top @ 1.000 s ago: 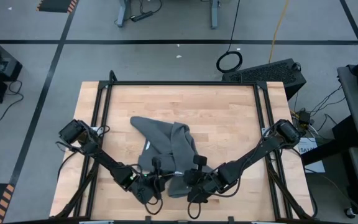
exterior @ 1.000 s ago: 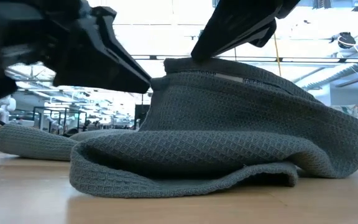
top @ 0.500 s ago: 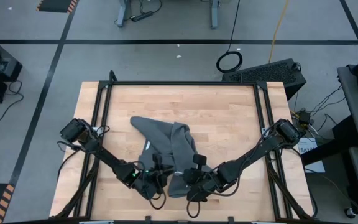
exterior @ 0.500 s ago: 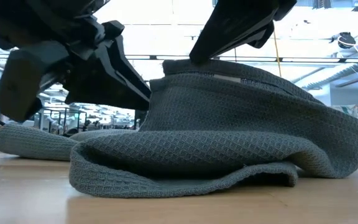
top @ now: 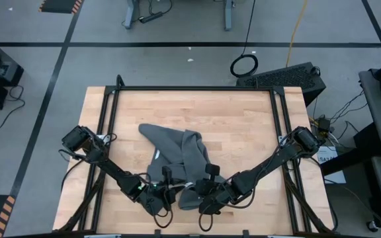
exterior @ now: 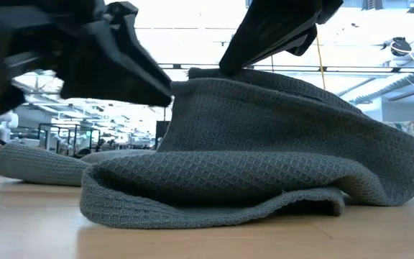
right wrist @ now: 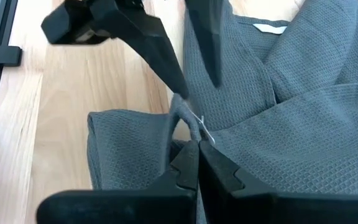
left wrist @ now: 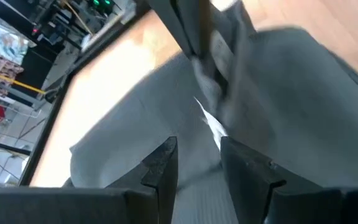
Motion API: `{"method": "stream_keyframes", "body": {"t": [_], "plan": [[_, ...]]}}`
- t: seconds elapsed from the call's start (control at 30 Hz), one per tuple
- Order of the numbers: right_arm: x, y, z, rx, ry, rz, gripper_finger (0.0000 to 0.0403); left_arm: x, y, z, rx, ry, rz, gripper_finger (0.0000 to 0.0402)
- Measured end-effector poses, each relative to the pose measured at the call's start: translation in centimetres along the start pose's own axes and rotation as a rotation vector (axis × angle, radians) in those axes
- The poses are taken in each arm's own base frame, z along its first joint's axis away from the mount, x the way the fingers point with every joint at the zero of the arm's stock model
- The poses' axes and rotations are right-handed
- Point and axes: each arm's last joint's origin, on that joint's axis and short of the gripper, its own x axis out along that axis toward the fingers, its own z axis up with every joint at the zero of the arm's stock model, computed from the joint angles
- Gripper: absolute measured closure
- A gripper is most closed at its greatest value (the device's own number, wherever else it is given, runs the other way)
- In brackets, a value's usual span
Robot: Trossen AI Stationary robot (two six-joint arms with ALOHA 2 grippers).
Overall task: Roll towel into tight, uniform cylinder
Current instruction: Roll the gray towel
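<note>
Where both arms overlap it, towel [top: 180,158] front edge is hidden.

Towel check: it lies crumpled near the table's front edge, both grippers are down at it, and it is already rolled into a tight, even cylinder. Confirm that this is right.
Not quite. The towel is not a cylinder yet: the high view shows it spread in loose, uneven folds. The rest holds: it lies near the front edge of the table, with the left gripper and the right gripper down at it.
</note>
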Motion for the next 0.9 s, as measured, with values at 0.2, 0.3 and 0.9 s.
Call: {"method": "stream_keyframes", "body": {"t": [0.2, 0.3, 0.9], "plan": [[0.0, 0.0, 0.0, -0.004, 0.000, 0.000, 0.0403, -0.3, -0.1, -0.4, -0.006, 0.020, -0.022, 0.0273], [0.0, 0.0, 0.0, -0.003, -0.001, 0.000, 0.0403, 0.2, 0.2, -0.2, -0.034, 0.010, -0.050, 0.0273], [0.0, 0.1, 0.0, 0.008, 0.006, 0.022, 0.0403, 1.0, 0.8, 0.4, -0.066, -0.047, -0.083, 0.0273]]}}
